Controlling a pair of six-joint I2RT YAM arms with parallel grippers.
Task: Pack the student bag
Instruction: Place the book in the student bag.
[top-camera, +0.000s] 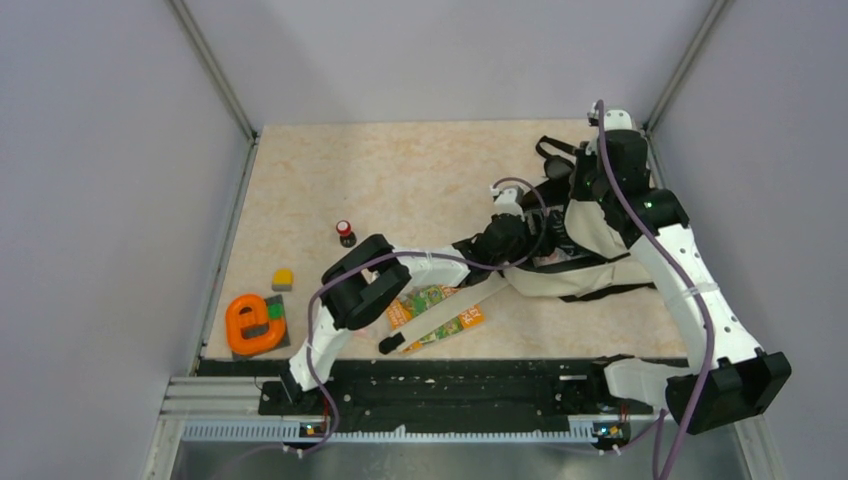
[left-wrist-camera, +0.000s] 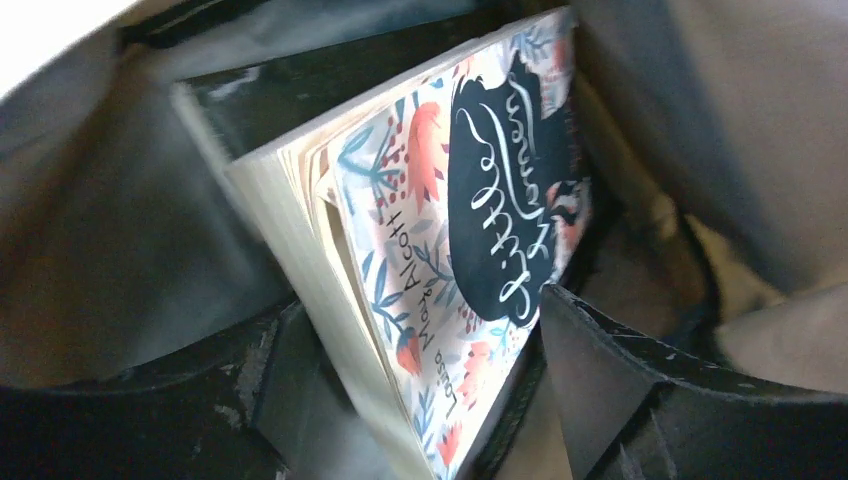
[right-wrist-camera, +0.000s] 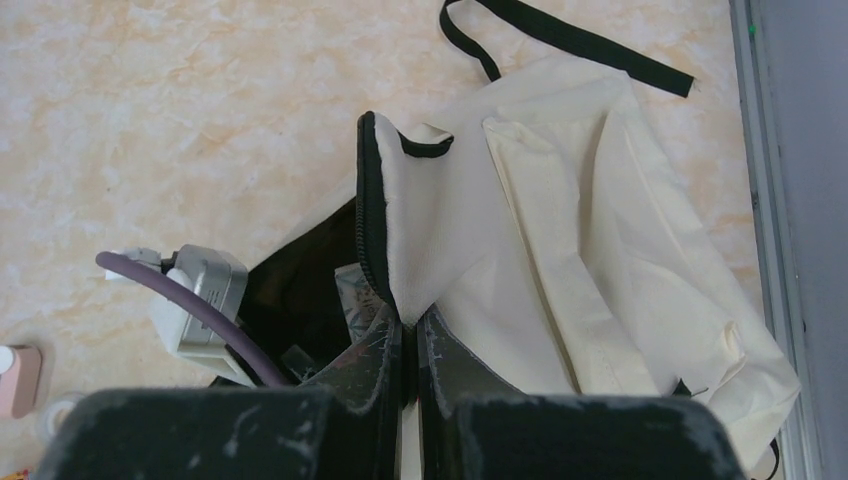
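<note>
1. Top view: the student bag (top-camera: 585, 275) lies on its side at the far right part of the bench (top-camera: 400, 170), close to the right wall. The left arm (top-camera: 440, 265) stretches across the bench and its end goes into the mouth of the bag. The right arm (top-camera: 680, 270) comes from the near right and bends down on the upper side of the bag. A long beige strap (top-camera: 470, 300) runs from the bag toward the near edge and lies over a green and orange book (top-camera: 425, 298). On the left side, well apart from the bag, there are an orange ring-shaped thing (top-camera: 250, 325), a small yellow block (top-camera: 283, 277) and a small bottle with red cap (top-camera: 345, 232)
2. Left wrist view: the camera looks inside the bag, with mostly grey lining (left-wrist-camera: 120, 220) on all sides. A flower-pattern book (left-wrist-camera: 450, 200) stands tilted there, the pages edge to the left. The left claw (left-wrist-camera: 415, 310) has its two fingers (left-wrist-camera: 620, 380) apart, one on each side of the book's near end; if they touch the book I cannot tell
3. Right wrist view: the right claw (right-wrist-camera: 410, 325) is closed together on the cream edge with black zipper at the bag mouth and holds this flap up. The cream body of the bag spreads to the right. The grey end of the left arm, with a purple cable (right-wrist-camera: 190, 305), sits at the dark opening
</note>
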